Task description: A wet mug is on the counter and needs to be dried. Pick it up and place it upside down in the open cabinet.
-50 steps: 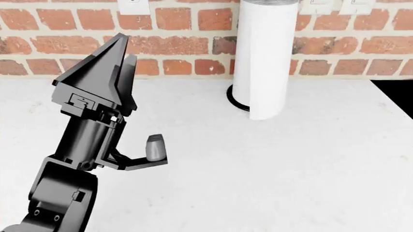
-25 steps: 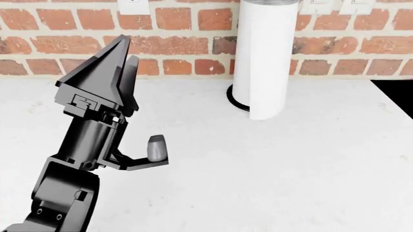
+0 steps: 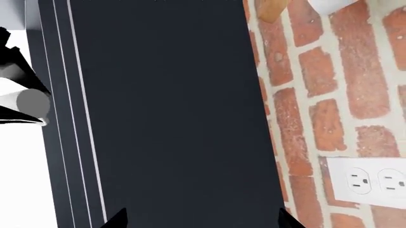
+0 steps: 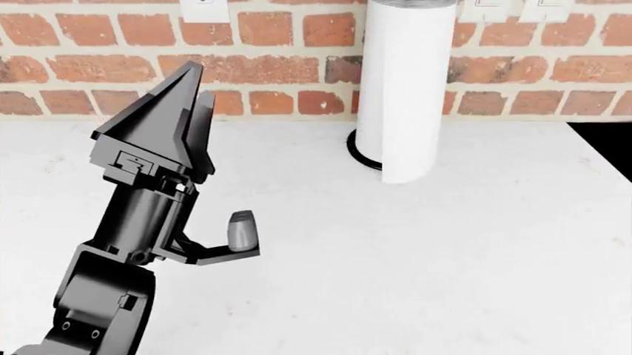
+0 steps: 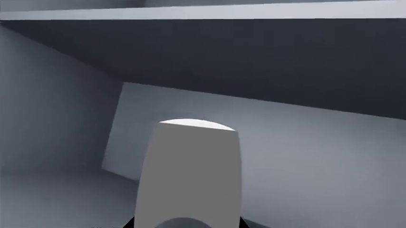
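The mug [image 5: 190,171], a plain pale cylinder, is in the right wrist view and at the left edge of the left wrist view. My right gripper [image 5: 187,222] is shut on it, with a dark fingertip showing on each side of its base. The mug is held at the front of a grey cabinet [image 5: 298,156], with its bright far end pointing away from the gripper. The handle is hidden. My left gripper [image 4: 195,81] is raised over the white counter [image 4: 445,259], pointing up at the brick wall. It is open and empty, with its fingertips [image 3: 117,219] wide apart. The right gripper is outside the head view.
A tall white paper-towel roll [image 4: 400,89] on a black base stands at the back of the counter, right of my left arm. A black stove corner [image 4: 612,144] shows at the far right. The left wrist view faces a dark panel [image 3: 171,118] and a wall outlet [image 3: 371,183].
My left arm has shifted slightly right and down in the head view. The roll and the counter look the same.
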### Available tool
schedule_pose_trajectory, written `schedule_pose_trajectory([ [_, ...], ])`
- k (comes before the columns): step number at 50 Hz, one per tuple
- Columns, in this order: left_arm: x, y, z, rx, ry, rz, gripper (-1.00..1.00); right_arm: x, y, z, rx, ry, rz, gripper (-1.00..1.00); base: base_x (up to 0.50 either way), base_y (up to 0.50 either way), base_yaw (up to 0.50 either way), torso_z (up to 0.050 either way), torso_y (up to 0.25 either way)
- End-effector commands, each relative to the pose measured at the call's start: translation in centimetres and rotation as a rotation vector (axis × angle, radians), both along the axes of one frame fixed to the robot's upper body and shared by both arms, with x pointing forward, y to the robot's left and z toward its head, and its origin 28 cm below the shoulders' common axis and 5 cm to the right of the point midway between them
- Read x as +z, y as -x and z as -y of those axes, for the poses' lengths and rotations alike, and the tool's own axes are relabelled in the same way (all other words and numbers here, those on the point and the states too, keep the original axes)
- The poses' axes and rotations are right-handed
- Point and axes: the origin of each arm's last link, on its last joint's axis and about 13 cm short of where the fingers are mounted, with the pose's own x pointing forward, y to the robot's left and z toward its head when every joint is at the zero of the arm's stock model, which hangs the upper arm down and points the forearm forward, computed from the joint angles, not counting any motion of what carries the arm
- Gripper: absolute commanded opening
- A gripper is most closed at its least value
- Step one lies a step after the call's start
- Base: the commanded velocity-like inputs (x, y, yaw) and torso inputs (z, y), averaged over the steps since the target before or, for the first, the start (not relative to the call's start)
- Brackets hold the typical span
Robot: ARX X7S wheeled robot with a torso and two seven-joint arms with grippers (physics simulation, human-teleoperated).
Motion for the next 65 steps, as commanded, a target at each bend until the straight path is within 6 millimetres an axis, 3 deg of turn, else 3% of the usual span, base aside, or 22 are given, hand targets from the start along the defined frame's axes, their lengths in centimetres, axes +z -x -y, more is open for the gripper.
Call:
schedule_pose_trajectory([
  [1, -0.1, -0.1, 0.2, -0.007, 0.002, -0.001, 1.0, -0.1, -2.4, 0.3, -0.091, -0.024, -0.079, -1.0, 0.0, 0.0, 0.0, 0.0, 0.0],
  [30, -0.5, -0.4, 0.6, -0.038, 0.003, -0.002, 1.0, -3.0, -7.6, 0.9, -0.275, -0.053, -0.201, -1.0, 0.0, 0.0, 0.0, 0.0, 0.0],
  [45, -0.9, -0.4, 0.7, -0.043, -0.001, -0.004, 1.0, -6.1, -8.2, 1.5, -0.286, -0.01, -0.286, -1.0, 0.0, 0.0, 0.0, 0.0, 0.001],
  [46, -0.9, -0.4, 0.7, -0.044, -0.001, -0.004, 1.0, -6.2, -8.2, 1.5, -0.286, -0.009, -0.287, 1.0, 0.0, 0.0, 0.0, 0.0, 0.0],
  [65, -1.2, -0.6, 0.8, -0.044, 0.001, -0.008, 1.0, -6.6, -8.3, 1.5, -0.268, 0.005, -0.295, 1.0, 0.0, 0.0, 0.0, 0.0, 0.0],
])
